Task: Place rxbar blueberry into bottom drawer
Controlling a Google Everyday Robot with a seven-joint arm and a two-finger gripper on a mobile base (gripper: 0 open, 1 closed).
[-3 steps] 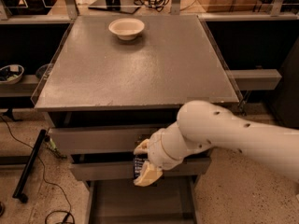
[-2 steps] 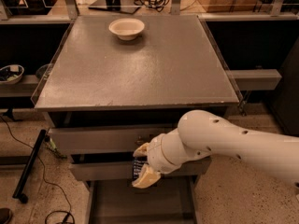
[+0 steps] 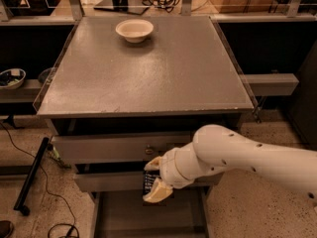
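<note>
1. The gripper (image 3: 150,181) hung at the front of the grey cabinet, below its top edge and level with the middle drawer front (image 3: 106,182).
2. Its two cream fingers (image 3: 157,192) stood one above the other, closed onto the rxbar blueberry (image 3: 148,177). The dark wrapper with small white lettering showed in the gap between them.
3. The bar was thus off every surface, held in the pincer just in front of the middle drawer front and over the near end of the bottom drawer (image 3: 124,217).
4. The bottom drawer stood pulled out, and its flat grey floor and side walls were visible beneath the gripper (how far above that floor the bar hung could not be told).
5. The white arm (image 3: 237,157) reached in from the right edge of the view, ending in a rounded wrist right behind the fingers.
6. The top drawer front (image 3: 99,147) sat pushed in under the cabinet top (image 3: 148,78).
7. A white bowl (image 3: 134,29) stood upright near the far edge of that top, well apart from the gripper.
8. Dark cables (image 3: 47,202) trailed over the speckled floor to the left of the cabinet.
</note>
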